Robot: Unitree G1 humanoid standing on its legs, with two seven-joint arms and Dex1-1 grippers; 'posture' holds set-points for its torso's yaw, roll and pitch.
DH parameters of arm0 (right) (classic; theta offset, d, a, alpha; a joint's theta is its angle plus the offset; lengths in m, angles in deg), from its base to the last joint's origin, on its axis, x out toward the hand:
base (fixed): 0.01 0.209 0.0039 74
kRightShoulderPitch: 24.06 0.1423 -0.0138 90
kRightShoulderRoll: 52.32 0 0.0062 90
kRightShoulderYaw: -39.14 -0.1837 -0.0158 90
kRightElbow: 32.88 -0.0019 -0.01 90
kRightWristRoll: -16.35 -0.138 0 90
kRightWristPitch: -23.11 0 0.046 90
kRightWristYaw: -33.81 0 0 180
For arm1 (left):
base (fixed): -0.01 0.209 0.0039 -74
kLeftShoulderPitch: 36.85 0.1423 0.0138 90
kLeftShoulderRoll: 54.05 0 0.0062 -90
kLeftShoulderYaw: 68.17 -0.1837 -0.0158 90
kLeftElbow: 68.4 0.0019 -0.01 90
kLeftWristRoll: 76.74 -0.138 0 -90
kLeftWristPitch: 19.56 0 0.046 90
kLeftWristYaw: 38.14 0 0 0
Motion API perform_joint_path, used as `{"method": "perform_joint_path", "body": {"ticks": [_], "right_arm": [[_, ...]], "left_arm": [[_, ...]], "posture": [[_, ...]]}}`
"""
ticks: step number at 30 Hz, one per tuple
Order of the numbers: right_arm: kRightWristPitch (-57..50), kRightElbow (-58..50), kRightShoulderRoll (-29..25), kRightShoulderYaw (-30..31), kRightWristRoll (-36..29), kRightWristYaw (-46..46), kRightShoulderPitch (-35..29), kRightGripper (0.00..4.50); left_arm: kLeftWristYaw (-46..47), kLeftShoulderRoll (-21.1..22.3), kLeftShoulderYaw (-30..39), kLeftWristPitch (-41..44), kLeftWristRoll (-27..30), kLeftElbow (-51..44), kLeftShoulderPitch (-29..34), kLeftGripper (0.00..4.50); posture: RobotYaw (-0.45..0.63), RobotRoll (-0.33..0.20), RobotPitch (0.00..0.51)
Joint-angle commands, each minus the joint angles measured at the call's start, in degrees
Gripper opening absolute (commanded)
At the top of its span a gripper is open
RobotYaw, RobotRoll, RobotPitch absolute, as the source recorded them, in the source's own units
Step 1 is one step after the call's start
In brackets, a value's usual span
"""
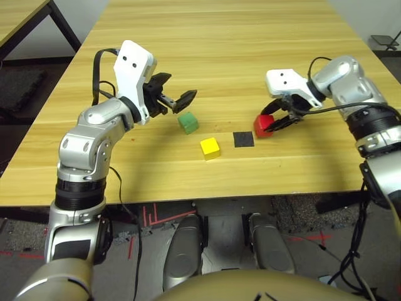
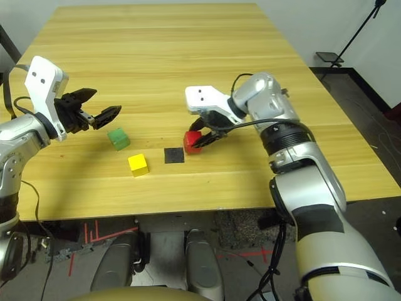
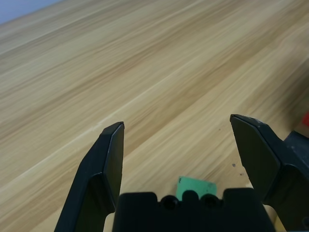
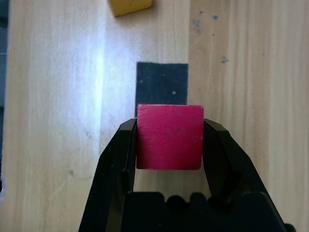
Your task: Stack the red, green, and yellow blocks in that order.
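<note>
The red block (image 4: 169,137) is clamped between the two fingers of my right gripper (image 1: 274,123), which is shut on it just right of the flat black square patch (image 1: 243,138). Left of that patch the yellow block (image 1: 210,147) rests on the table. Further left and a bit farther back sits the green block (image 1: 187,122). My left gripper (image 1: 177,98) hovers open just above and behind the green block (image 3: 195,187), with nothing between its fingers.
The wooden table (image 1: 213,44) stretches far back with bare surface beyond the blocks. Its front edge runs just below the yellow block. A second table corner (image 1: 19,15) stands at the far left, and a stand's base (image 2: 329,58) is on the floor at right.
</note>
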Motion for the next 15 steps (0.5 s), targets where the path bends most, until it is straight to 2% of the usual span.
{"method": "perform_joint_path", "body": {"ticks": [1,15], "right_arm": [[-3.03,-2.03,1.08,1.63,1.36,1.62,0.33,2.04],[-2.05,0.32,4.27,3.86,1.71,2.31,1.51,2.04]], "left_arm": [[0.07,0.01,-0.81,1.22,0.3,-1.7,-0.46,4.5],[2.35,-0.62,0.38,2.8,0.46,-4.76,2.55,4.5]], "posture": [[0.27,-0.212,0.095],[0.34,-0.228,0.115]]}}
